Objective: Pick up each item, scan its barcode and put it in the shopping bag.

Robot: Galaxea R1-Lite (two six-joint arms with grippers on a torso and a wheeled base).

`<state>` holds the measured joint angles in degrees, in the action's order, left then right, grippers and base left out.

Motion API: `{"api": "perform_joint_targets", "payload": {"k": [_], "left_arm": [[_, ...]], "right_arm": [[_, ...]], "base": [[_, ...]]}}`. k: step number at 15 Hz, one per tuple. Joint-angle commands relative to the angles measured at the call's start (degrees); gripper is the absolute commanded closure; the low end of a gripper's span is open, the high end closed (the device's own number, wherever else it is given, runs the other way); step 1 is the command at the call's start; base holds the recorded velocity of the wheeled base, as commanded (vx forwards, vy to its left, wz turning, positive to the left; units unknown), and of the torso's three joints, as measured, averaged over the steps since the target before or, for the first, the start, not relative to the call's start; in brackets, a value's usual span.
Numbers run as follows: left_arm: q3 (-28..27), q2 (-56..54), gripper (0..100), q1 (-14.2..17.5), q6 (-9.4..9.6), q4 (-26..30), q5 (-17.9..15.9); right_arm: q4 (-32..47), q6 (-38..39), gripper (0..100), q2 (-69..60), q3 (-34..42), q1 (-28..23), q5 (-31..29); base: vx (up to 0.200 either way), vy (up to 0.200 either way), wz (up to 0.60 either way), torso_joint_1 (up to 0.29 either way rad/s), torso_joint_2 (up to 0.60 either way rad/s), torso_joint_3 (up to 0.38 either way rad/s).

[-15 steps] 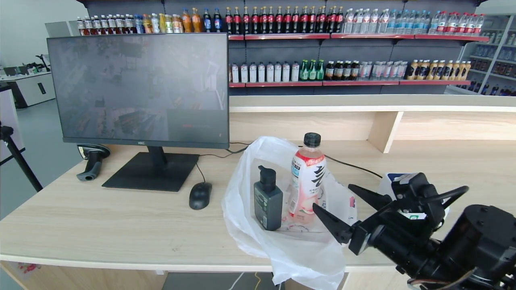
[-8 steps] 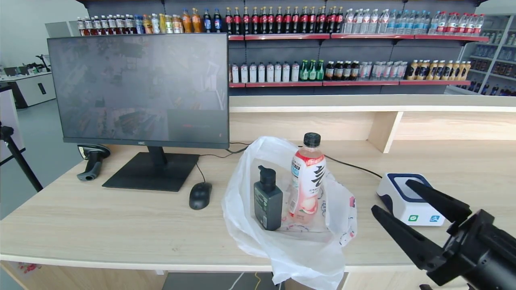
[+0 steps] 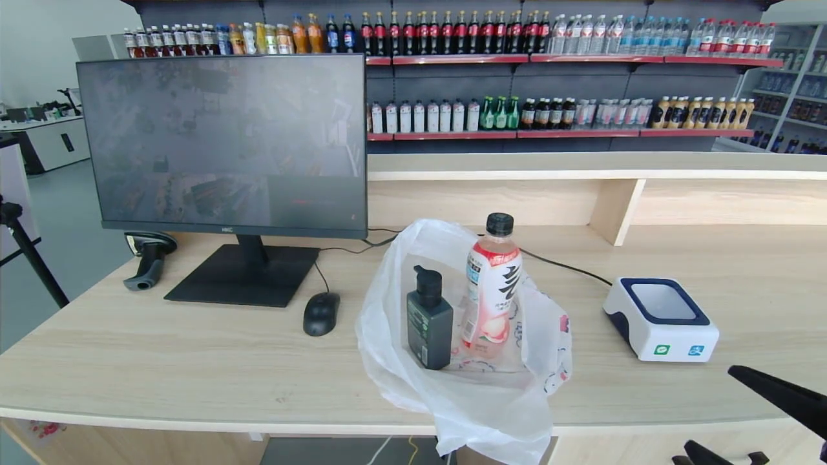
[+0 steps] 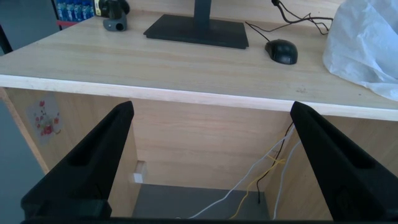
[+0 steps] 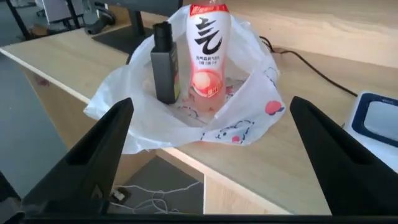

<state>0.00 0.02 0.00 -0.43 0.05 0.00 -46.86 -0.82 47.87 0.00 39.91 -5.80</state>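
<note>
Fingers (image 3: 785,398) of the right gripper (image 3: 708,407) are spread wide w/ nothing betw. them, low at the counter's (image 3: 194,368) near right corner. The shopping bag (image 3: 400,336) sits mid-counter on the near edge, mouth open upward and one fold hanging over that edge. In it stand a dark pump bottle (image 3: 429,323) and a pink drink bottle (image 3: 494,290), both upright w/ long axes vertical, just beside each other (touching or not, can't tell). The scanner (image 3: 659,320) sits betw. the bag and the right fingers, near the bag but apart.

Left wrist view: the left gripper (image 4: 211,106) is also wide open and empty. It hangs above the level of the counter top, facing the front panel under the near edge toward the left end. The mouse (image 4: 282,51) and the monitor stand (image 4: 199,31) sit on top, and the bag lies further along toward mid-counter.

Right wrist view: the right gripper (image 5: 211,102) points at the bag, w/ both bottles straight ahead of the open fingers past the near edge, and the scanner off toward the right end.

Judgement: the right arm is nearer to bag and scanner. Both items seen are already bagged, so the task is prob. near done. Any further grasp on a bottle would have to come from the side, across its vertical axis.
</note>
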Motion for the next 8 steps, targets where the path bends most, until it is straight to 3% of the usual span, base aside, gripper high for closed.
{"api": "perform_joint_targets", "payload": {"k": [1,2,4,8], "left_arm": [[0.0,0.0,0,0.0,-0.01,0.0,0.0],[0.0,0.0,0,0.0,-0.01,0.0,0.0],[0.0,0.0,0,0.0,-0.01,0.0,0.0],[0.0,0.0,0,0.0,-0.01,0.0,0.0]], "right_arm": [[30.1,-3.2,0,-28.0,-0.1,0.2,0.0],[37.7,-3.3,0,-33.5,-0.7,0.2,0.0],[45.5,-3.3,0,-40.7,-0.9,0.1,-0.3],[46.5,-2.7,0,-41.8,-1.3,-0.4,-0.3]], "base": [[0.000,0.000,0.00,0.000,0.00,0.000],[0.000,0.000,0.00,0.000,0.00,0.000],[0.000,0.000,0.00,0.000,0.00,0.000],[0.000,0.000,0.00,0.000,0.00,0.000]]}}
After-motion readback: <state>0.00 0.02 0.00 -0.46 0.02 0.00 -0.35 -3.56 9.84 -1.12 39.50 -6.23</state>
